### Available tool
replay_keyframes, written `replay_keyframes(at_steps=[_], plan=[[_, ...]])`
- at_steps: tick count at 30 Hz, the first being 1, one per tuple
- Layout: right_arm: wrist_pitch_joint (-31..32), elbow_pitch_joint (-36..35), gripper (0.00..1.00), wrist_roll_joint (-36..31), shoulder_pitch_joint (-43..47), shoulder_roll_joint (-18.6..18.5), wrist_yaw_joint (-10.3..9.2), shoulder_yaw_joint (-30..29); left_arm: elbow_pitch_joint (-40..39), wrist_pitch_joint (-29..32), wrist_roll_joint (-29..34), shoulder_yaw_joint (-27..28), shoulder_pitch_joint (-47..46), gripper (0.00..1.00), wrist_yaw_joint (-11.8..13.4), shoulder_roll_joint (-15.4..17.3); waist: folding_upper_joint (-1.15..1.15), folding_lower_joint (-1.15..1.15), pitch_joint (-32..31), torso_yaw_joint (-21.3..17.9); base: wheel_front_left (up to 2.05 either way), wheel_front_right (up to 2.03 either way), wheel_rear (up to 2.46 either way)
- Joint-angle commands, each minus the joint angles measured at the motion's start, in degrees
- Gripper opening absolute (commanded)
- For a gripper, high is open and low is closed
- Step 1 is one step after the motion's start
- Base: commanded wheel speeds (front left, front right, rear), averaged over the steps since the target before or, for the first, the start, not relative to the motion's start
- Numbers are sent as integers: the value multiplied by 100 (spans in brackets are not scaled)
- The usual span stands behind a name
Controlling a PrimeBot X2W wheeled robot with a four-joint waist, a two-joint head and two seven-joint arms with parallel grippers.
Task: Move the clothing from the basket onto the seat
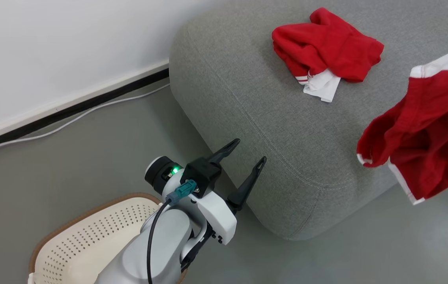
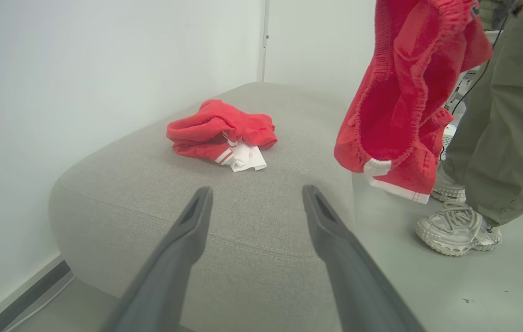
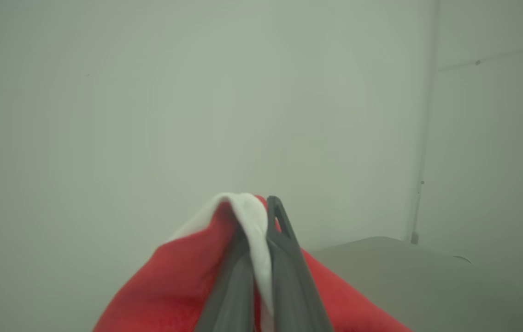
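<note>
One piece of red clothing (image 1: 326,51) with white trim lies crumpled on the grey seat (image 1: 255,118); in the left wrist view that clothing (image 2: 220,133) rests on the seat (image 2: 252,221) ahead. A second red garment (image 1: 421,142) hangs in the air past the seat's right corner, and the left wrist view has the garment (image 2: 404,106) dangling at upper right. My right gripper (image 3: 259,216) is shut on its white band, the red garment (image 3: 173,290) draping below. My left gripper (image 1: 250,150) stands open and empty above the seat's near edge, beyond the cream basket (image 1: 89,236). The left gripper (image 2: 256,191) points at the seat.
A person's trouser leg (image 2: 505,115) and pale shoe (image 2: 459,228) stand on the floor right of the seat. A white wall (image 1: 50,47) with a dark skirting and a white cable (image 1: 70,122) runs behind. Grey floor (image 1: 70,169) lies between basket and wall.
</note>
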Motion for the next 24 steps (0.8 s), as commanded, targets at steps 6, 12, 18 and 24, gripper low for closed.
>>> replay_keyframes(at_steps=[6,12,18,24], plan=[[-35,120,0,-194,-869,-507,18,-128,-109,-35,377,328,-546,100,-47,29,0,0,648,105,0,0,0],[-35,670,0,-372,-1727,-968,18,-310,-200,-35,681,410,-868,100,-88,29,0,0,1198,369,0,0,0],[-35,1264,0,-597,-2621,-1394,18,-590,-296,-35,849,419,-1109,100,-128,29,0,0,1651,678,0,0,0],[-35,2024,0,-924,-3573,-1755,18,-872,-359,-35,821,332,-1168,100,-156,29,0,0,1948,1034,0,0,0]])
